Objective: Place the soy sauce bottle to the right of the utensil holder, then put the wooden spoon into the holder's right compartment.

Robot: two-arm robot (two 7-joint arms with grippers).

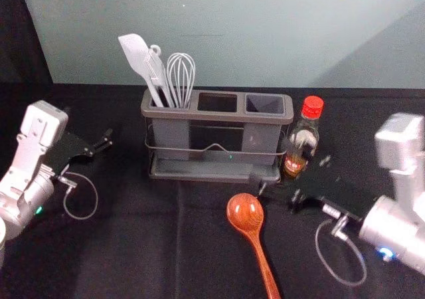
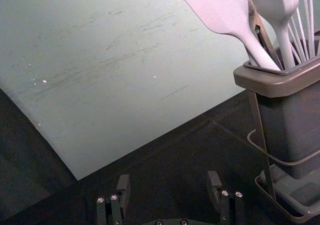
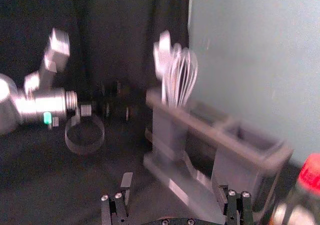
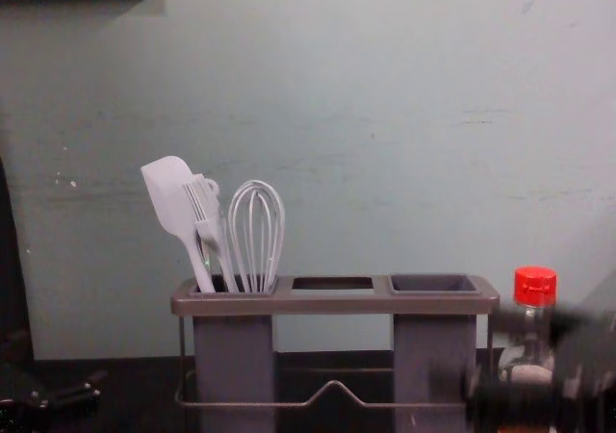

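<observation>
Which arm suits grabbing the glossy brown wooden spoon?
Right, I'd say: the right tool is open near the spoon, while the left tool is left of the grey rectangular utensil holder.

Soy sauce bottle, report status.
Soy sauce bottle upright, right of utensil holder. Left end effector open, left of holder. Right end effector open, partly blocking chest view of bottle.

Spreads fairly evenly over the pale wall (image 1: pixel 219 53), sinks to near-black on the counter (image 1: pixel 133 246). Seems to fall from above — glints on the bowl of the wooden spoon (image 1: pixel 245 210), flares white atop the right arm (image 1: pixel 400 127). Casts a soft, slanting shadow at the wall's right in the head view. Washes out part of the spatula (image 2: pixel 220 12) in the left wrist view. Smears the right end effector (image 1: pixel 272 161) in head and chest views — blurs the utensil holder (image 3: pixel 240 146) and soy sauce bottle (image 3: pixel 299 205) throughout the right wrist view.
</observation>
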